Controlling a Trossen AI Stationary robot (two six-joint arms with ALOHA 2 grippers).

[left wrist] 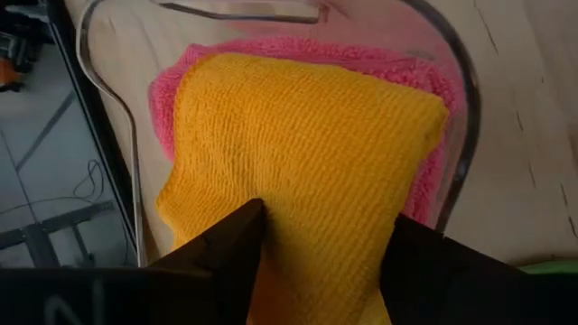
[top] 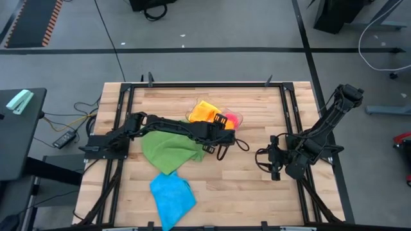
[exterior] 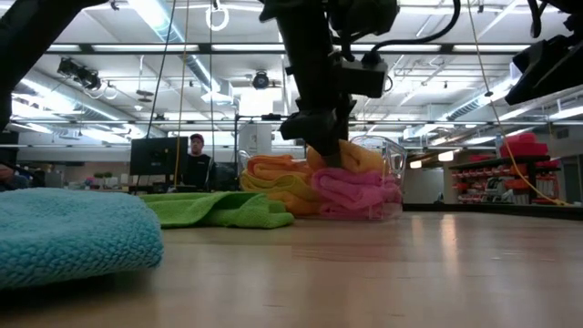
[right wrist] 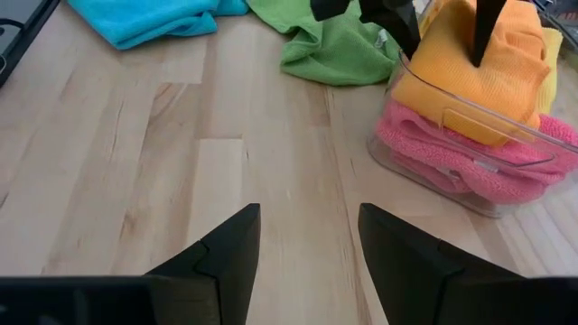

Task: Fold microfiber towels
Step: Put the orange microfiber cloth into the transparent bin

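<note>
A clear tray (right wrist: 506, 197) stands at the table's far middle. A folded pink towel (left wrist: 411, 65) lies in it, with a folded orange towel (left wrist: 298, 135) on top of that and a yellow one (right wrist: 553, 54) behind. My left gripper (left wrist: 325, 221) reaches down over the tray, open, one finger on each side of the orange towel's end. A crumpled green towel (top: 170, 151) lies flat beside the tray. A blue towel (top: 172, 199) lies near the front edge. My right gripper (right wrist: 309, 212) waits open at the right, over bare wood. My left gripper comes at the orange towel slanting down from the table's left side. Its fingers (left wrist: 239, 239) stand part open at the two sides of the towel's end (left wrist: 316, 262). The towel rests on the pink one. I cannot tell whether the fingers touch it.
Black frame rails (top: 125, 109) run along the table's left, right and far sides. Bare wood (top: 244, 186) lies between the tray and the front edge, right of the blue towel. In the low view a person (exterior: 196, 159) sits at a monitor in the room behind.
</note>
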